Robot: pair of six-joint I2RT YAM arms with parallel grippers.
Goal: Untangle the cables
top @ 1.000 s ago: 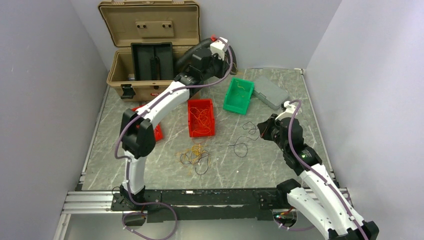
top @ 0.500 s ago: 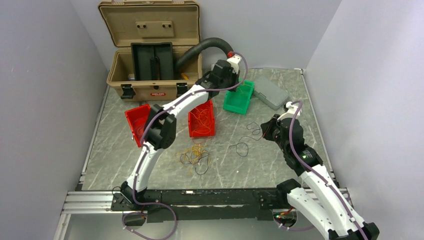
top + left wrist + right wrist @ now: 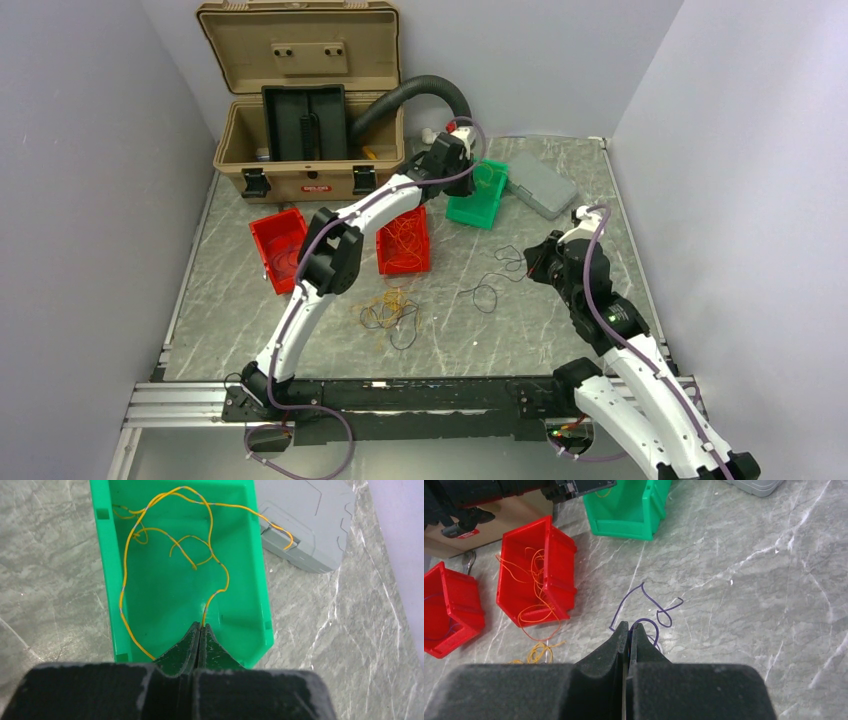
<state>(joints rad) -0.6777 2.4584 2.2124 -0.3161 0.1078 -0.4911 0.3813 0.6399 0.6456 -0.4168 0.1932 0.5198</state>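
My left gripper [image 3: 201, 626] is shut on one end of a thin yellow cable [image 3: 123, 575]. That cable loops inside the green bin [image 3: 107, 580], and one end trails over the rim. From above, this gripper [image 3: 470, 172] hangs over the green bin [image 3: 490, 212]. My right gripper [image 3: 629, 626] is shut on a dark purple cable [image 3: 659, 607] that curls on the table ahead of its tips. In the top view it [image 3: 535, 262] sits right of the purple strands [image 3: 482, 295]. A tangle of yellow and dark cables [image 3: 392, 310] lies at the table's middle.
A red bin [image 3: 402, 238] holds orange wires, and a second red bin [image 3: 277, 245] stands to its left. An open tan case [image 3: 300, 100] with a black ribbed hose [image 3: 410, 92] is at the back. A grey box [image 3: 541, 185] lies right of the green bin.
My left arm has come down over the green bin, uncovering the left red bin. The right arm has barely moved.
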